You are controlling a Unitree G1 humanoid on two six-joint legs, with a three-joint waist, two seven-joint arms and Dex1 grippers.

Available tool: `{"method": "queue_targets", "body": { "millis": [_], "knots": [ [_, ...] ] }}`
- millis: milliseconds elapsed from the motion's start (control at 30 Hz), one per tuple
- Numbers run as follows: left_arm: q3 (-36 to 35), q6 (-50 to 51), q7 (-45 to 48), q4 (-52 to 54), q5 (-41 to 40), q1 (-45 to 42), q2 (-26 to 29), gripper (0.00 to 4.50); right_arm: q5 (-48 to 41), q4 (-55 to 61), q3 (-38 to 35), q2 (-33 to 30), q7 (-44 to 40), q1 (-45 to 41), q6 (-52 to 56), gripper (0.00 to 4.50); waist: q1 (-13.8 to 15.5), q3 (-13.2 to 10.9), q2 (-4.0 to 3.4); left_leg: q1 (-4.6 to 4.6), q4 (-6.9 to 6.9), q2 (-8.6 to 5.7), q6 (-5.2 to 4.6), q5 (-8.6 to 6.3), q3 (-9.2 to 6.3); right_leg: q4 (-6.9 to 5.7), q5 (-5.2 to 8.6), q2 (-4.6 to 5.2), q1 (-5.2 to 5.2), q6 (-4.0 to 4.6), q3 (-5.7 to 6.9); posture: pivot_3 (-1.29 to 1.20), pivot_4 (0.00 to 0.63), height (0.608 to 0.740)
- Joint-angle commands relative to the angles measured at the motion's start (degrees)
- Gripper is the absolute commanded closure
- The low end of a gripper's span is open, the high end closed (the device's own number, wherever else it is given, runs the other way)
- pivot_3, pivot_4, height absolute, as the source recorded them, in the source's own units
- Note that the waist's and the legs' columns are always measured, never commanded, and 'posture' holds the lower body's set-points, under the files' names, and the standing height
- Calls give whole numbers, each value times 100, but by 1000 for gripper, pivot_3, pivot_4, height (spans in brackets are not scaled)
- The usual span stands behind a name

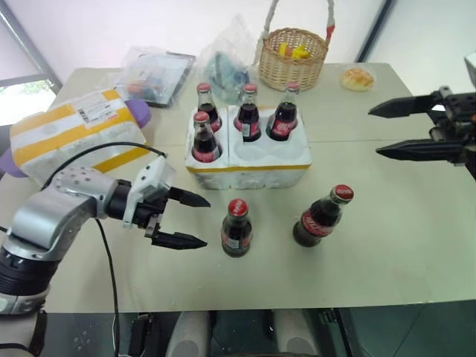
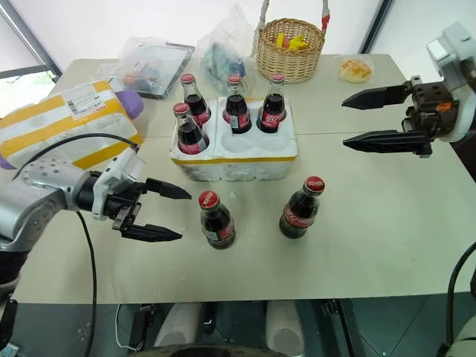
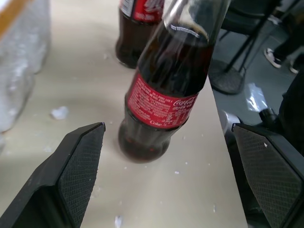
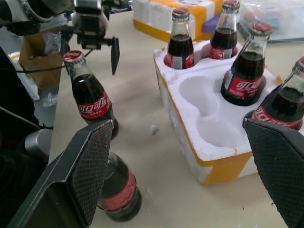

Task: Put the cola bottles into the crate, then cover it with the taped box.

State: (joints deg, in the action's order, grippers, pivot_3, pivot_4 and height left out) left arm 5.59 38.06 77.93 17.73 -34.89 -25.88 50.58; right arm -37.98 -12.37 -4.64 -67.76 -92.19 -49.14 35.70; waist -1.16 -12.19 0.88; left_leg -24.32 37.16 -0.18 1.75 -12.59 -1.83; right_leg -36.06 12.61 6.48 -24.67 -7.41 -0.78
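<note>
2 cola bottles (image 1: 236, 228) near table (image 1: 416, 245) edge.

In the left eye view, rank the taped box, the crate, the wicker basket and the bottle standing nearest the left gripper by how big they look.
1. taped box and crate: look alike, not ranked.
2. wicker basket, farther back.
3. bottle, smallest.

Wicker basket (image 1: 291, 59) beside a bun (image 1: 358, 78); plastic bags (image 1: 152, 74) nearby
</note>
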Motion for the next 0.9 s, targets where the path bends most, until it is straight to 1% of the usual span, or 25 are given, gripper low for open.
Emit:
{"method": "queue_targets", "body": {
  "millis": [33, 267, 400, 700, 900],
  "knots": [
    [130, -245, -113, -56, 204, -153, -166, 30, -193, 231, -77, -118, -31, -37, -16, 0, 8, 0, 0, 0, 0, 0, 0, 0, 0, 0, 0, 0, 0, 0, 0, 0, 150, 737],
    [362, -364, -285, -159, 376, -259, -553, 30, -218, 370, -275, -88, -31, 206, 53, 0, 25, 0, 0, -3, 3, -1, 0, 0, -1, 0, -1, 0, 0, -1, 0, 0, 150, 737],
    [389, -329, -280, -199, 396, -364, -592, 30, -213, 400, -333, -73, -29, 249, 90, 0, 21, 0, 0, -3, 2, -1, 0, 0, -1, 0, -1, 0, 0, -1, 0, 0, 150, 737],
    [91, -106, -210, 6, 95, -349, -295, 30, -203, 454, -371, 10, -9, 343, 87, 0, 19, 0, 0, -2, 2, 0, 0, 0, -1, 0, 0, 0, 0, -1, 0, 0, 150, 737],
    [-553, 372, -194, 22, -478, -413, 84, 30, -406, 687, -367, -54, -28, 188, 245, 0, 11, 0, 0, -2, 1, 0, 0, 0, -2, -1, 0, 0, -1, -1, 0, 0, 150, 737]
  ]
}}
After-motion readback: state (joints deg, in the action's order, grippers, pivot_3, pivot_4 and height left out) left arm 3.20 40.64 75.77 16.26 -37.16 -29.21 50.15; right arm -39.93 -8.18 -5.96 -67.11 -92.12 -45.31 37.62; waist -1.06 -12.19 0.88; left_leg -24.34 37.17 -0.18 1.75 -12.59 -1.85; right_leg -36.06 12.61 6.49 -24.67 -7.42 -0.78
